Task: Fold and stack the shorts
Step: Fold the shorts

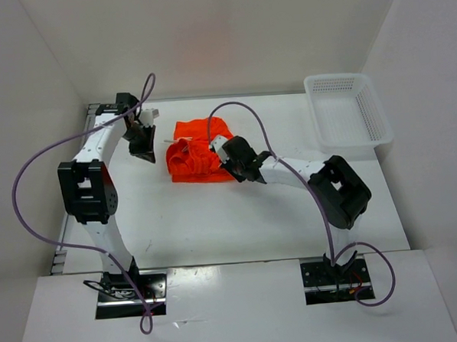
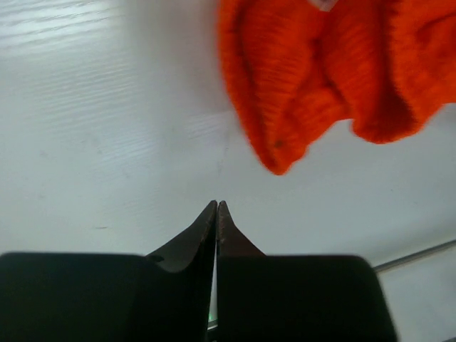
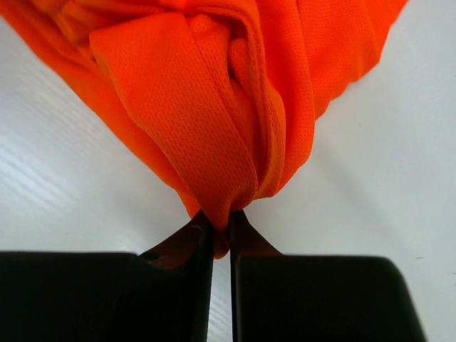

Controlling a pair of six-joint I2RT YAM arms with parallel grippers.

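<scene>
Our right pincer (image 3: 219, 222) grips a fold of the shorts (image 3: 206, 107), probably to pull it over. Our left pincer (image 2: 216, 206) hangs closed, empty.

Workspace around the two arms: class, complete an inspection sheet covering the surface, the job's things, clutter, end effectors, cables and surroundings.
Surface: white table, a few faint marks.
Job's things: orange shorts, bunched up, not yet folded flat, at the far middle of the table.
Clutter: white perforated basket at the far right; looks empty.
End effectors: left end effector shut, empty, apart from the shorts; right end effector shut on a fold of the shorts.
Cables: purple cables loop along both arms.
Surroundings: white walls on three sides.
</scene>
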